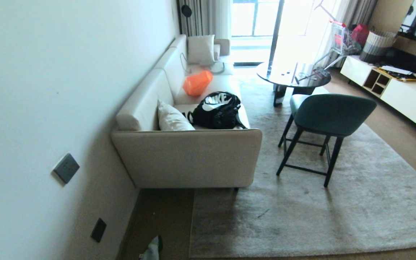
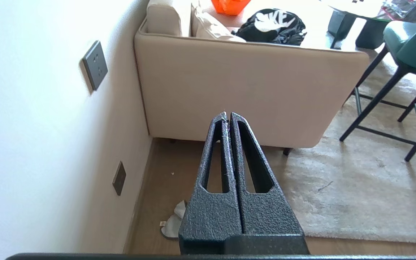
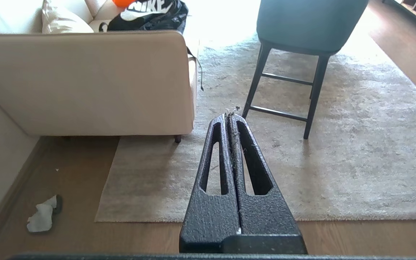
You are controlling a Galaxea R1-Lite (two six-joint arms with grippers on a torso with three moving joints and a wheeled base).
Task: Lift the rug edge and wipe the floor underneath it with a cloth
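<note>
Beyond the tips of our left pincer (image 2: 228, 116), whose two fingers are pressed flat together on nothing, we list the beige end panel of a sofa (image 2: 244, 90). Below and to one side of this pincer lies the cloth (image 2: 174, 221), a crumpled pale rag on the floor (image 2: 168, 173) close to the wall's skirting, touching neither pincer.

Our right pincer (image 3: 230, 116) is likewise pressed together, holding nothing; a few fibres cling along its seam. Directly under and ahead of it we record the rug (image 3: 338, 169), lying flat. The rug edge (image 3: 150, 219) runs straight across just short of this pincer's base, ending in a square corner toward the cloth's side, with bare plank floor between corner and cloth.

Farther out past the right pincer: a green chair (image 3: 302, 25) on dark legs, standing on the rug. On the sofa seat: a black backpack (image 1: 218, 110), an orange bag (image 1: 197, 82), white cushions. In the head view neither pincer appears.
</note>
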